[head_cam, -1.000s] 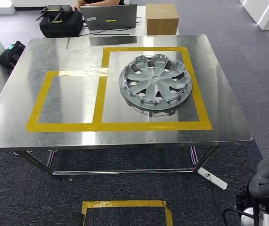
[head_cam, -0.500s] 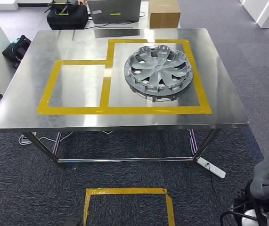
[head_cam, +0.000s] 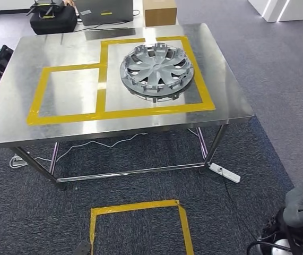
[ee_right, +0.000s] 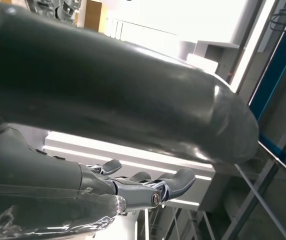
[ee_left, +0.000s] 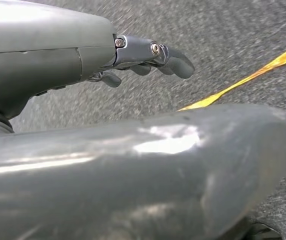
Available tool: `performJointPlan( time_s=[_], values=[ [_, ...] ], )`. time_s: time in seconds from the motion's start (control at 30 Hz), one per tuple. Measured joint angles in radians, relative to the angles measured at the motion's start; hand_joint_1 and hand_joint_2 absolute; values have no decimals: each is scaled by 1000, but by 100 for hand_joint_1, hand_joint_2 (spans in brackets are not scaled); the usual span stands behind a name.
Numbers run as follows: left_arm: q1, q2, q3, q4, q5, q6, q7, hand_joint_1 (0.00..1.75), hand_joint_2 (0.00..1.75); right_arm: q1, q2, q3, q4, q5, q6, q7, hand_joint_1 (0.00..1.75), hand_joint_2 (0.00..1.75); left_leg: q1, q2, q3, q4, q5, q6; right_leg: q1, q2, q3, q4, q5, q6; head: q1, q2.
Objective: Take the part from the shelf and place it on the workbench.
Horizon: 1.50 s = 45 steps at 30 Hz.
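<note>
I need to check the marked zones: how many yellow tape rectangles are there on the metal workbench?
2: a smaller rectangle on the left part of the workbench, and a larger rectangle adjoining on the right, which has the wheel cover inside it.

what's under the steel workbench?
Under the shiny steel workbench: its metal leg frame, a white cable, and dark carpet. A white power strip lies by the right leg. The far floor is hidden by the tabletop.

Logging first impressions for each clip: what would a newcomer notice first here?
A grey wheel cover lies flat inside the larger yellow-taped rectangle on the steel workbench. A second taped outline marks the carpet in front of the bench. The right robot hand hangs low at the frame's corner, holding nothing.
</note>
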Motion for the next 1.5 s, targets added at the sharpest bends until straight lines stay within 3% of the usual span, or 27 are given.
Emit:
performJointPlan(
  time_s=[0.07, 0.13, 0.2, 0.27, 0.3, 0.33, 0.4, 0.47, 0.53, 0.6, 0.67, 0.73, 0.77, 0.8, 0.83, 0.9, 0.97, 1.03, 1.1, 1.17, 1.23, 1.3, 1.33, 1.37, 1.43, 1.5],
  values=[
    [2, 0, 0, 0, -1, 0, 0, 0, 0, 1, 4, -2, 1, -1, 1, 0, 0, 0, 0, 6, 4, -15, -5, 9, 0, 17, -12, 2, 9, 11, 1, 0],
    [3, 1, 0, 0, -2, 1, 0, 0, 0, 3, 7, -4, 2, -1, 1, 0, 0, 0, 1, 30, 0, -17, 0, 23, 0, 1, -31, 23, -4, 21, 4, 0],
    [5, 2, 0, 0, -2, 3, 0, 0, 0, 3, 9, -5, 4, -1, 1, 0, 0, 0, 2, 54, -7, -18, 6, 34, 0, -47, -75, 122, -65, 30, 10, 0],
    [10, 3, 0, 0, -2, 3, 0, 0, 0, 3, 10, -5, 7, -2, 1, 0, 0, 0, -1, 79, -14, -17, 10, 39, -1, -72, -133, 263, -135, 38, 13, 0],
    [12, 3, 0, 0, -2, 3, 0, 0, 0, 4, 11, -5, 9, -2, 1, 0, 0, 0, -2, 92, -17, -17, 11, 39, -2, -75, -146, 304, -149, 40, 13, 0],
    [13, 4, 0, 0, -3, 4, 0, 0, 0, 5, 11, -5, 10, -4, 1, 0, 0, 0, -2, 105, -18, -16, 12, 39, -2, -76, -138, 305, -143, 40, 13, 0],
    [13, 3, 0, 0, -6, 5, 0, 0, 0, 5, 11, -5, 12, -10, 1, 0, 0, 0, -3, 128, -17, -14, 12, 37, -1, -93, -62, 190, -86, 37, 13, 0],
    [11, 2, 0, 0, -10, 8, 0, 0, 0, 2, 12, -5, 12, -16, 1, 0, 0, 0, -9, 146, -15, -11, 10, 31, 4, -140, 18, 52, -44, 29, 14, 0],
    [11, 2, 0, 0, -12, 10, 0, 0, 0, 0, 15, -5, 13, -19, 1, 0, 0, 0, -15, 164, -17, -8, 10, 22, 11, -159, 38, 8, -38, 16, 13, 0],
    [9, 0, 0, 0, -12, 5, 0, 0, 0, 0, 17, -5, 14, -20, 2, -1, 0, 0, -14, 175, -18, -5, 7, 11, 9, -133, 31, 9, -32, 2, 13, 0],
    [7, 0, 0, 0, -16, -1, 0, 0, 0, -2, 20, -5, 14, -20, 2, -1, 0, 0, -11, 137, -34, 33, -25, -2, 4, -111, 25, 6, -24, -11, 11, 0],
    [6, -1, 0, 0, -20, -6, 0, 0, 0, -5, 24, -5, 14, -22, 1, -1, 0, 0, -8, 89, -88, 150, -91, -9, 2, -89, 18, 5, -18, -20, 8, 0],
    [7, -1, 0, 0, -21, -8, 0, 0, 0, -6, 25, -5, 14, -24, 1, -1, 0, 0, -8, 80, -121, 220, -119, -9, 2, -76, 15, 5, -16, -22, 8, 0],
    [8, -1, 0, 0, -21, -10, 0, 0, 0, -6, 27, -5, 15, -28, 1, -1, 0, 0, -7, 77, -146, 271, -132, -9, 1, -62, 12, 5, -14, -22, 8, 0],
    [9, -1, 0, 0, -20, -12, 0, 0, 0, -6, 29, -5, 15, -31, 1, -1, 0, 0, -6, 76, -156, 287, -124, -9, 1, -48, 10, 6, -12, -21, 8, 0],
    [6, 0, 0, 0, -12, -17, 0, 0, 0, -5, 33, -5, 15, -35, -1, -1, 0, 0, -2, 65, -124, 211, -59, -8, -2, -21, 9, 7, -10, -16, 8, 0],
    [2, 2, 2, 0, -1, -20, 0, 0, 0, -7, 37, -6, 15, -37, -3, -1, 0, 0, 7, 19, -67, 80, 0, -8, -2, 4, 3, 14, -8, -8, 8, 0],
    [-1, 2, 5, 0, 5, -21, 0, 0, 0, -8, 41, -6, 16, -39, -4, -1, 0, 0, 12, -13, -44, 20, 10, -4, -3, 27, -12, 21, -5, 5, 8, 0],
    [-3, 2, 7, 0, 6, -18, -1, 0, 0, -4, 43, -6, 16, -42, -6, -2, 0, 0, 10, 3, -46, 17, 9, 7, -6, 43, -25, 21, 1, 17, 8, 0],
    [-6, 3, 8, 0, 6, -12, -4, 0, 0, -1, 44, -7, 16, -43, -7, -2, 0, 0, 11, 26, -47, 15, 12, 20, -5, 10, -45, 51, -18, 27, 14, 0],
    [-6, 3, 9, 0, 8, -6, -8, 0, 0, -1, 45, -10, 18, -49, -5, -1, 0, 0, 9, 51, -47, 13, 13, 29, -2, -49, -94, 160, -78, 34, 22, 0],
    [-3, 2, 9, 0, 9, 0, -10, 0, 0, 3, 48, -19, 27, -71, 8, 4, 0, 0, 5, 78, -47, 13, 12, 32, -3, -72, -151, 289, -132, 39, 25, 0],
    [-1, 2, 10, 0, 9, 4, -10, 0, 0, 5, 50, -28, 36, -87, 20, 6, 0, 0, 3, 92, -47, 14, 12, 33, -4, -75, -159, 314, -136, 39, 25, 0],
    [0, 2, 10, 0, 8, 7, -10, 0, 0, 8, 52, -40, 47, -101, 32, 8, 0, 0, 2, 104, -47, 14, 11, 33, -4, -78, -148, 298, -121, 38, 25, 0],
    [-1, 2, 11, 0, 8, 12, -10, 0, 0, 9, 56, -66, 66, -120, 51, 4, 0, 0, 1, 125, -43, 14, 9, 31, -2, -104, -73, 167, -62, 33, 25, 0],
    [-1, 1, 14, 0, 8, 13, -10, 0, 0, 8, 59, -85, 78, -126, 59, 1, 0, 0, -5, 142, -40, 16, 6, 24, 5, -138, -8, 52, -29, 23, 24, 0]
  ],
)
